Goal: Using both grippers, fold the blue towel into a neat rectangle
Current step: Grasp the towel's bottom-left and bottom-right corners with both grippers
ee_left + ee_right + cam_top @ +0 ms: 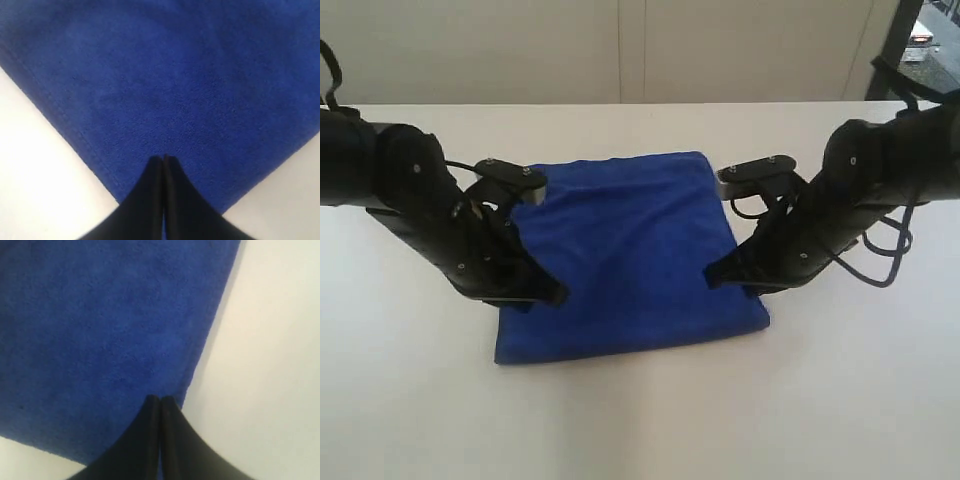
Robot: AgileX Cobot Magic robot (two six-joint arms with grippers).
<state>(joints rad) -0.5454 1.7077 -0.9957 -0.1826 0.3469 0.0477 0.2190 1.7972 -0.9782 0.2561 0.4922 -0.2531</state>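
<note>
White table (640, 425) bears blue towel (630, 260); wrist views show hands (163, 158) (160, 398) closed.

In the exterior view both arms run off the frame, one at the left edge and one at the right. The left gripper (548, 295) covers part of the left hem of the blue towel (630, 260), and the right gripper (717, 275) covers part of its right hem. The left gripper pinches cloth; whether the right one pinches it or only presses on it cannot be told. In both wrist views the towel runs past the top edge. A dark post (886, 55) at upper right is cropped and blurred.
</note>
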